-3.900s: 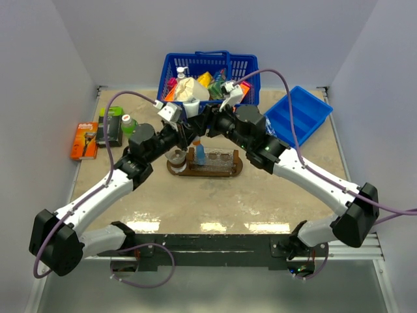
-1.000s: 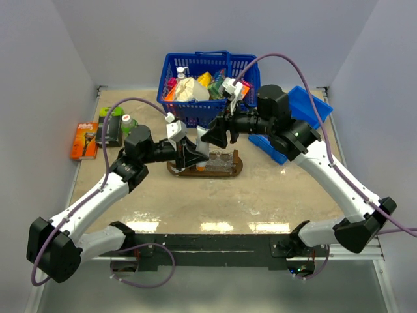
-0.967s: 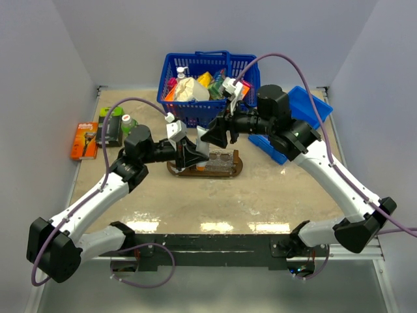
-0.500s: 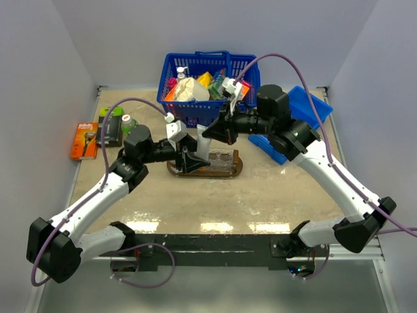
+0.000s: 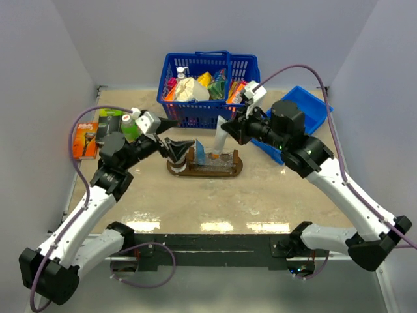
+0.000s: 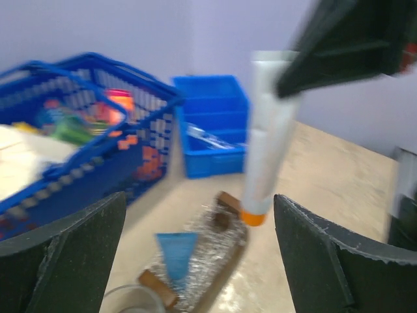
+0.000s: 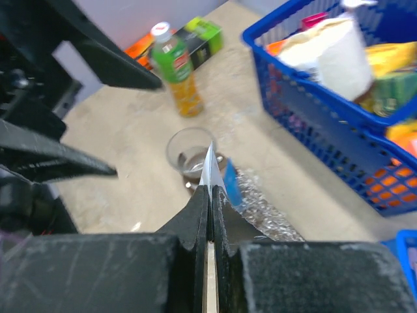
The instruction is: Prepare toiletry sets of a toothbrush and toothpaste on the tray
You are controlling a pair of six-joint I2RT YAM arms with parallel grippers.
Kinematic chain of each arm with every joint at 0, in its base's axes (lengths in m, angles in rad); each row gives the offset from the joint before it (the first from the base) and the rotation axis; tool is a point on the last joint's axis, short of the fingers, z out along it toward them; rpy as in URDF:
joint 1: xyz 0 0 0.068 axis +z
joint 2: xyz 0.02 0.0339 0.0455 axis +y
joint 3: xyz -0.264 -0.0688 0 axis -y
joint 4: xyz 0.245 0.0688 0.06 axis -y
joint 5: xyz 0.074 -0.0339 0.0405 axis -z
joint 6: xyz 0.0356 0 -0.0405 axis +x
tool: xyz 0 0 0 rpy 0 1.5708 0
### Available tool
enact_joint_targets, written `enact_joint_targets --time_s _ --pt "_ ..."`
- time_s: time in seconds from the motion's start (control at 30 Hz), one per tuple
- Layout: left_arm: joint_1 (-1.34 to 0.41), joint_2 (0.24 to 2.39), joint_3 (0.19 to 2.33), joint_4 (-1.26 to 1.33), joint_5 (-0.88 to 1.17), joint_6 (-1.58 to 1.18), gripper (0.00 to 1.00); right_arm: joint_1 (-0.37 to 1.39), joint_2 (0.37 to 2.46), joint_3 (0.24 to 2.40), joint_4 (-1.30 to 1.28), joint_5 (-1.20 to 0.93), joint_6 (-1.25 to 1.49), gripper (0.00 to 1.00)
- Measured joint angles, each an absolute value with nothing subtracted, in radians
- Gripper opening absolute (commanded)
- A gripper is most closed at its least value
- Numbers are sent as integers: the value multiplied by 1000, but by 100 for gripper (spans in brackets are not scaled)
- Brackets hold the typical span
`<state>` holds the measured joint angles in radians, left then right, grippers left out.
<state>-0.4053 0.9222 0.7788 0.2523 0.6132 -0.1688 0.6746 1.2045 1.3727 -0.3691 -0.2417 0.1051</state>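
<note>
**White toothpaste tube hangs cap-down at the tray**

And here we have the white toothpaste tube [image 6: 264, 140] upright, orange cap pointing down, over the 3 o'clock half of the tray [image 5: 237, 169]. We cannot tell whether the cap touches the wood. The right gripper [image 5: 228, 128] is clamped tight on the tube's flat top seam, and its wrist view shows the two fingers [image 7: 195, 215] pressed together on that thin edge.

Just to 9 o'clock of it, the blue toothpaste tube [image 5: 201, 155] stands on the tray, wide end up. A glass cup [image 7: 189, 153] sits at the tray's 9 o'clock end.

Over on that side we see the left gripper [image 5: 184, 146] hanging near the cup, jaws spread wide with nothing between them.

Looking outward, the blue basket [image 5: 171, 65], packed with goods, is at 12 o'clock of the tray. The blue bin [image 5: 306, 111] lies at 2 o'clock, a green bottle [image 7: 176, 75] at 10 o'clock, and the orange razor box [image 5: 85, 140] far out at 9 o'clock.
</note>
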Motion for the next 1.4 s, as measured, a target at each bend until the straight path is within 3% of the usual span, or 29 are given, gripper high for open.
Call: enact_joint_targets --time_s 0.2,0.37,0.7,1.4 --pt "-393 833 746 236 241 -153 100 726 1080 1228 -262 -17 141 0" --pt "-393 838 743 198 87 -144 100 834 1098 1199 -207 146 150 0" --pt "-393 848 742 165 -30 -138 100 1004 1192 1136 -119 447 146 0" --pt "-393 854 742 148 -95 -138 100 1007 1322 1110 -9 590 136 0"
